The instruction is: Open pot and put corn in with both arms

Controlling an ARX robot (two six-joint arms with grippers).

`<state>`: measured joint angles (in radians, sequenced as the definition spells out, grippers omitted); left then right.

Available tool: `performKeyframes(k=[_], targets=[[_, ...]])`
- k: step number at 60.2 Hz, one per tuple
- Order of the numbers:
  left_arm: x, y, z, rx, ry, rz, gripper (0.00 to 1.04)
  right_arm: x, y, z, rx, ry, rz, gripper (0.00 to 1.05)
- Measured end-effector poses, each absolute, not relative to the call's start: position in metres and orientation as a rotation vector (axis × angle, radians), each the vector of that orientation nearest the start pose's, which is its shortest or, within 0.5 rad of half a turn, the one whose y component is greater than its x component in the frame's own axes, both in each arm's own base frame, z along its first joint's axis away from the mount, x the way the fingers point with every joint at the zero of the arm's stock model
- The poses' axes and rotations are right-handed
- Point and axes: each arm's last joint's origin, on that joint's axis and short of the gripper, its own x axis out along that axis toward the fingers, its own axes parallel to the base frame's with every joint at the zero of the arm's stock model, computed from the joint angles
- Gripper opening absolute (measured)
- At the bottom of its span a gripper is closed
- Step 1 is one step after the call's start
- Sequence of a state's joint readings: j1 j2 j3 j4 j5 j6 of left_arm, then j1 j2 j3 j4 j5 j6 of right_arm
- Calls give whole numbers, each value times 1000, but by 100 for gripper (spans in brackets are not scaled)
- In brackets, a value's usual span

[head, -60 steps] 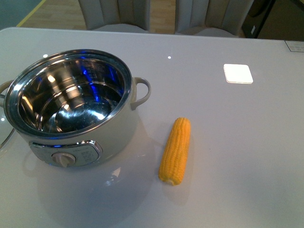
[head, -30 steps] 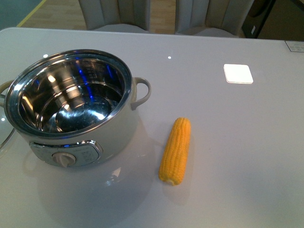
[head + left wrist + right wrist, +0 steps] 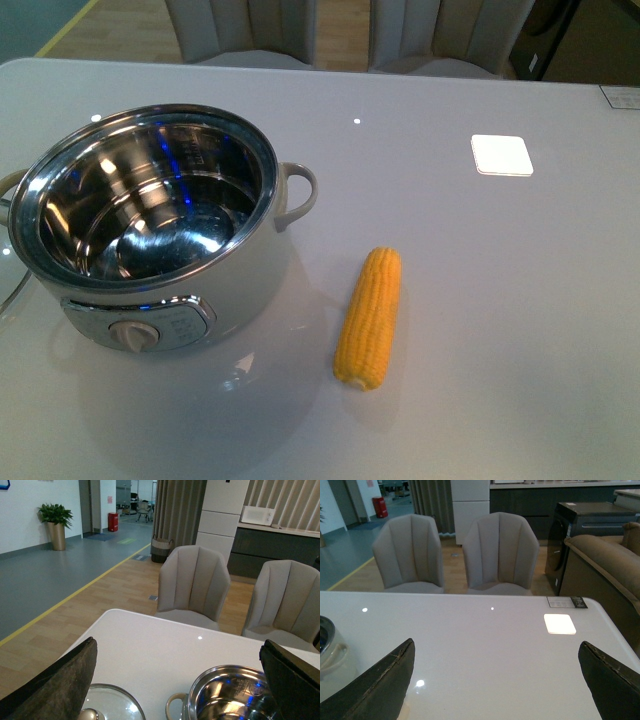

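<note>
The white pot stands open at the left of the table, its steel bowl empty. It also shows in the left wrist view, and its handle shows in the right wrist view. The yellow corn lies on the table to the pot's right, tapered end away from me. The glass lid lies on the table to the pot's left; its edge shows in the front view. My left gripper is open and empty, above and in front of the pot and lid. My right gripper is open and empty above bare table. Neither arm shows in the front view.
A white square pad lies at the table's far right, also in the right wrist view. Two grey chairs stand behind the table's far edge. A label sits at the far right corner.
</note>
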<state>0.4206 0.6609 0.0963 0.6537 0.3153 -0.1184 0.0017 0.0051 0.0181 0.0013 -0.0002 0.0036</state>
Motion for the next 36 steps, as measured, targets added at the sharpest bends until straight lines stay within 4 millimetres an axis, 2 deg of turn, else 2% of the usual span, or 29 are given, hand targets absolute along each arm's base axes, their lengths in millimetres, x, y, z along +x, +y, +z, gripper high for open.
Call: performKeyframes(k=[8,14,23,36], targets=[[136,51,193,-79,-79,86,97,97,0,169,4,-14,2,96],[133,42,186,-51,15,17,75,97,0,169,4,-14,2,96],[126,27,183,-18,3,13,43,97,0,169,4,-14,2,96],[120,16,177,-12,4,8,6,97,0,169,4,-14,2,96]])
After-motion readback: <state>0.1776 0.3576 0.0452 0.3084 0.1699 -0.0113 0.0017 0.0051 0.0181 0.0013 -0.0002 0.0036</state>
